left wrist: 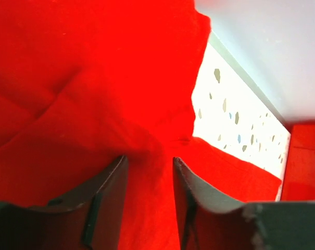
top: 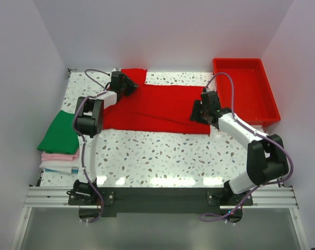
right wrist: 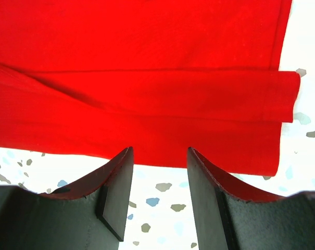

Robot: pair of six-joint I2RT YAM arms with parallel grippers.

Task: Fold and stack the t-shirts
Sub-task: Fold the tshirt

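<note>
White speckled table, pale plain walls on three sides, rigid red tray at upper right of the top view, touching no cloth.

Red t-shirt lies flat across the upper middle of the table. Long axis runs left to right across the frame. One sleeve sticks up toward the back wall at upper centre-left. Right end stops short of the tray, lower edge runs roughly straight. Right wrist view: a folded band of cloth crosses the frame left to right, lying on top of the flat layer.

Folded stack at the left edge of the table, apart from the red shirt: green t-shirt on top, pink t-shirt under it, then white t-shirt, teal t-shirt at the bottom, only a sliver showing.

Left claw is at upper left of the top view, over the sleeve end of the red shirt. Fingers stand partly apart, red cloth shows in the gap, nothing pinched that I can see.

Right claw is at the shirt's right end, centre-right of the top view. Fingers are about half spread, tips at the near edge of the cloth, bare table between them, holding nothing.
</note>
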